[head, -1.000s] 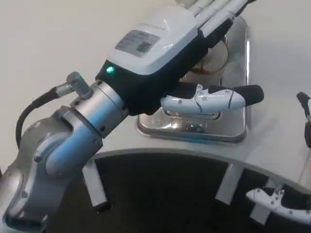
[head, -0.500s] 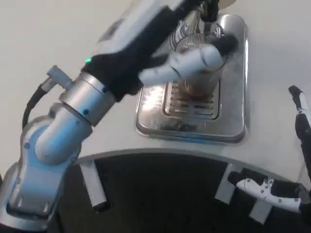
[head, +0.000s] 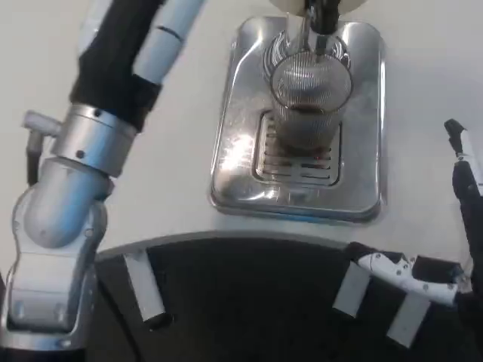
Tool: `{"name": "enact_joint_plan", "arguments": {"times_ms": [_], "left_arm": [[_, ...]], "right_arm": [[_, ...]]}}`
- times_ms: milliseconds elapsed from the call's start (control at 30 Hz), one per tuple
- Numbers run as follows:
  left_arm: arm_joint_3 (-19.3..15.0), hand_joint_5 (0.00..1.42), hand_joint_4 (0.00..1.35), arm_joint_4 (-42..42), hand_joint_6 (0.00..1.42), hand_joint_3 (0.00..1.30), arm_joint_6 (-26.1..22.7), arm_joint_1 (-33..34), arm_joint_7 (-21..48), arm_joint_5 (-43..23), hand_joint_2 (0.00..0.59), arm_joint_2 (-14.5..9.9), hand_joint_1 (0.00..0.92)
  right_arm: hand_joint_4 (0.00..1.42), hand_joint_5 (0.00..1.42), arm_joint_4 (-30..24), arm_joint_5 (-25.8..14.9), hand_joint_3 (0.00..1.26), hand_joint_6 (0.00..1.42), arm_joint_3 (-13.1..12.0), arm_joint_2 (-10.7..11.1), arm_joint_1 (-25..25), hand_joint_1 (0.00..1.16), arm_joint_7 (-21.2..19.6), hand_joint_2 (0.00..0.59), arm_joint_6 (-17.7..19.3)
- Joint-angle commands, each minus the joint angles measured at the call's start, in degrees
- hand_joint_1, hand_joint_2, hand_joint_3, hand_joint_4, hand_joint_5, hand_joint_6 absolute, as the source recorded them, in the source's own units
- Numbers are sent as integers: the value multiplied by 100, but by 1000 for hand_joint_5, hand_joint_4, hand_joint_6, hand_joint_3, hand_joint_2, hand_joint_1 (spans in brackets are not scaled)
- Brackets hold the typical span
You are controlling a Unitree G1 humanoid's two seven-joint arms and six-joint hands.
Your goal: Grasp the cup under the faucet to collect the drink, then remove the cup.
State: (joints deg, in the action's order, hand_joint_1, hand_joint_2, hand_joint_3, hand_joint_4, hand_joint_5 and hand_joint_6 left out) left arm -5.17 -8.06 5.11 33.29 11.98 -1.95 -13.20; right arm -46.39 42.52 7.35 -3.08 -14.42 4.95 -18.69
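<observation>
A ribbed clear cup (head: 309,102) stands upright on the grille of a steel drip tray (head: 228,170), with dark drink in its lower part. The faucet (head: 320,16) hangs right above its mouth. My left hand (head: 124,53) is up at the top left, well apart from the cup and holding nothing. Its thumb stands out from the palm and the picture's top edge cuts off its fingers. My right hand (head: 466,188) waits at the right edge with fingers spread, one finger (head: 404,270) reaching out below the table's rim.
The white table (head: 173,196) spreads around the tray, and its curved front edge (head: 226,237) runs just below the tray. My left forearm (head: 64,204) rises along the left side. Under the edge are dark floor and pale table struts (head: 143,290).
My left hand has swung up and to the left, off the cup it was reaching around. The cup now stands uncovered on the tray. My right hand has barely shifted.
</observation>
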Motion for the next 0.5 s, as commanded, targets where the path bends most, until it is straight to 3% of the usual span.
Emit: {"name": "enact_joint_plan", "arguments": {"times_ms": [33,267,500], "left_arm": [[-116,0,0,-33,0,0,-4,-333,-254,288,196,-133,0],[-118,0,0,-227,0,0,105,-936,-743,1496,209,-546,0],[-10,0,0,-127,0,0,171,-1547,-942,2111,214,-795,0]], "right_arm": [[0,0,231,-160,0,94,-22,-86,190,1003,-118,95,-105],[0,0,490,-327,0,81,-47,-11,405,1035,-189,101,-100],[0,0,703,-390,0,69,-84,68,639,1050,-227,118,-105]]}}
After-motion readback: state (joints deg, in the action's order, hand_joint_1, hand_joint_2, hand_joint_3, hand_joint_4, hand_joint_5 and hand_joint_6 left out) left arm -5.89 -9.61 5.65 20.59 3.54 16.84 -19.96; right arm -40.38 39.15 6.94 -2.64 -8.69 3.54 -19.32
